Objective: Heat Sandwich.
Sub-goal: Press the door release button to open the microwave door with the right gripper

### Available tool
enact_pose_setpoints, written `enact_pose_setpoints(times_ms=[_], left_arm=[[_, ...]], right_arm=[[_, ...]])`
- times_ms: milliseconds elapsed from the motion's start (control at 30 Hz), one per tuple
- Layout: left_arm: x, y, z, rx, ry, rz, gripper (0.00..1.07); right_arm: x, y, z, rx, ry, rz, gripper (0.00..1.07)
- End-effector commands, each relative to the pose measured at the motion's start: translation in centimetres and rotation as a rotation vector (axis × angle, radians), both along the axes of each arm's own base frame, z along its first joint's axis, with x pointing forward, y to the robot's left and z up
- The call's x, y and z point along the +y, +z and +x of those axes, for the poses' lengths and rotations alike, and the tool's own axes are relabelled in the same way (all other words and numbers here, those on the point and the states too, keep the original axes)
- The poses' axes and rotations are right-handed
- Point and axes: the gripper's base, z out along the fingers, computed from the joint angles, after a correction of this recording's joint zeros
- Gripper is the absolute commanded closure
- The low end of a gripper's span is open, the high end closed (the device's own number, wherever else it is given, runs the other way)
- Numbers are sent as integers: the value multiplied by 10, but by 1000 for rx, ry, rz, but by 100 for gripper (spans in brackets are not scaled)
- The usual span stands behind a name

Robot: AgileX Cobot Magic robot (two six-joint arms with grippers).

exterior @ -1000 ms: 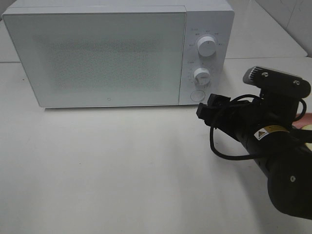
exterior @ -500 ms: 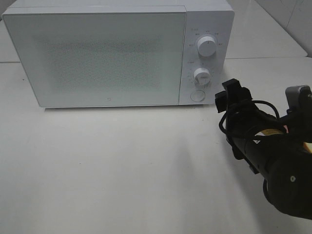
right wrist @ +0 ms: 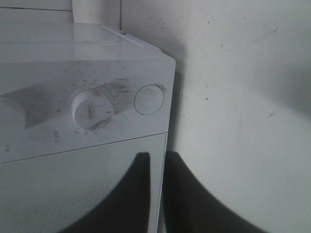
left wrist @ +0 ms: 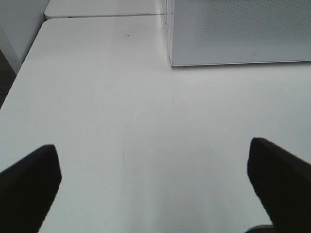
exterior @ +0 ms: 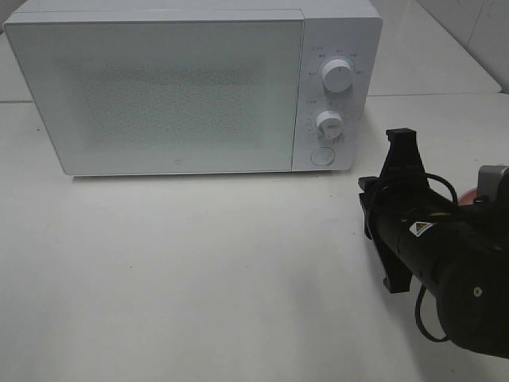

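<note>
Microwave [exterior: 159,95] standing at the far edge of a white surface [exterior: 199,263], as seen from the exterior high camera. Its door is shut flush with the front. On the control panel to the right of the door, an upper dial [exterior: 337,77], a lower dial [exterior: 328,123] and a round button [exterior: 321,155] are stacked in that order.

The right arm [exterior: 453,263] is seen at the right of the surface, just in front of the panel corner. Its right claw [exterior: 400,155] is pointed toward the microwave and is apart from it. In the right wrist view the two dark fingers [right wrist: 136,194] are drawn together with only a thin slit between them, and nothing is gripped. The lower dial and the button are framed just beyond them.

A thin pink rim [exterior: 469,193] is shown behind the right arm, and the rest of it is hidden.

The left claw [left wrist: 155,189] appears only in the left wrist view. Its fingers [left wrist: 29,184] are spread wide over bare surface, released, with the microwave's corner well ahead.

The sandwich is not shown in any view, so its place cannot be told.
</note>
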Motion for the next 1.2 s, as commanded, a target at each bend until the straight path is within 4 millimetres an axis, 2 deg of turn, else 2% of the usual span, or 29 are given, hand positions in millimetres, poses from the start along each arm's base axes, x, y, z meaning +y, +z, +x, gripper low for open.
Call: enact_pose_setpoints(times_ms=[33,367,633,767,933,1067,1200], left_arm=[[0,0,-3,-33,-5,2,7],[0,0,-3,-33,-5,2,7],[0,0,-3,-33,-5,2,7],[0,0,-3,-33,-5,2,7],[0,0,-3,-33,-5,2,7],[0,0,-3,-33,-5,2,7],[0,0,-3,-33,-5,2,7]], right_arm=[[3,0,0,15,13,11,107],[3,1,3,7,44,11,107],[7,0,26,-4,72,19,107],[7,-9,43,8,49,21,107],[7,-12,51,17,39,35,107],[9,-19,70,11,39,58,107],[10,-23,78,12,29,68,107]])
